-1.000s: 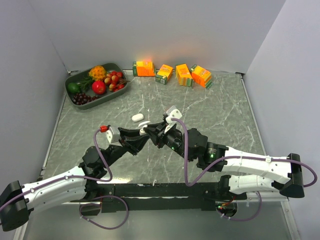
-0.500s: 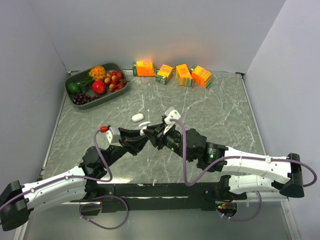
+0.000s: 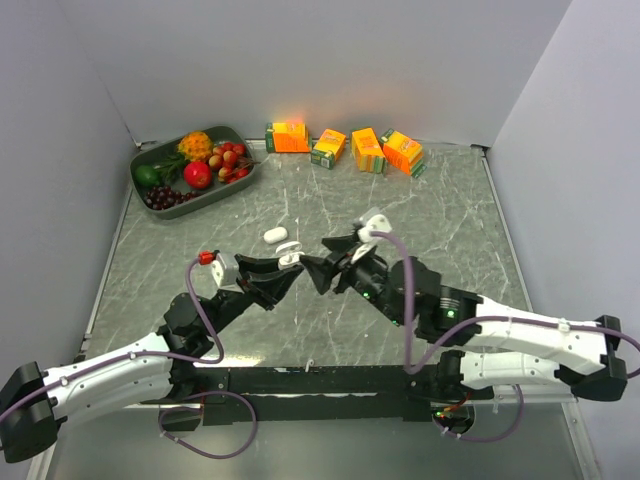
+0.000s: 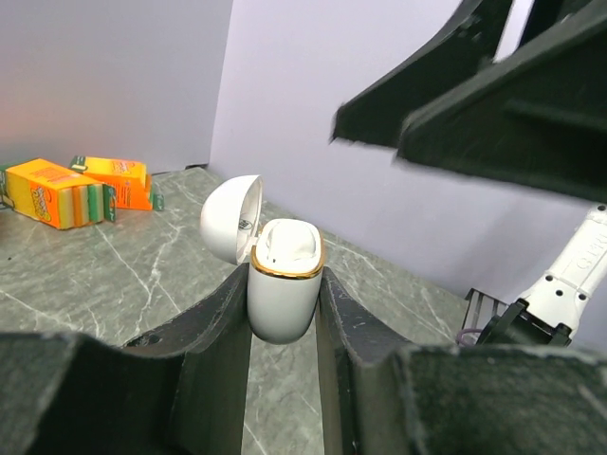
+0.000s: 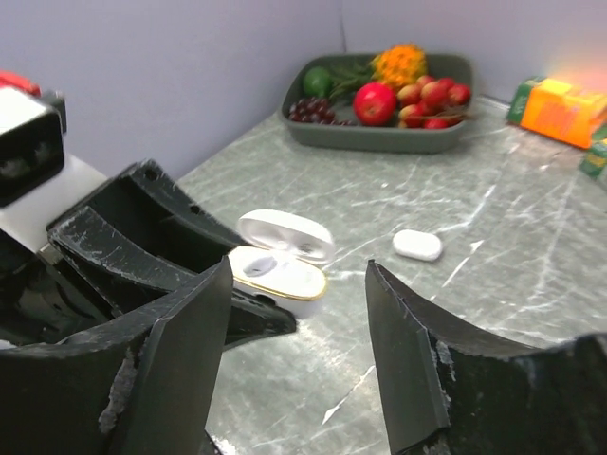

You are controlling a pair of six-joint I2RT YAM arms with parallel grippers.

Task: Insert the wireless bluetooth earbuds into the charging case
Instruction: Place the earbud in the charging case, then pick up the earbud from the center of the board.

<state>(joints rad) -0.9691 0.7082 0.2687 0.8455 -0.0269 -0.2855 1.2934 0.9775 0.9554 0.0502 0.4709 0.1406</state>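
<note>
Near the middle of the top view, the left pincer [image 3: 291, 263] is clamped on the open-lidded charging case [image 3: 288, 256]. The right pincer [image 3: 316, 256] gapes just right of it, holding nothing. A second, closed case lies on the worktop [image 3: 450, 200] just above. At the left wrist, the case [image 4: 282, 303] stands upright, lid tipped left. At the right wrist, the closed case sits right of the open one, apart.

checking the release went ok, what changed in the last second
Right gripper opened and drew back to the right, away from the case. Left gripper stays shut on the open case; tray and cartons unmoved.
</note>
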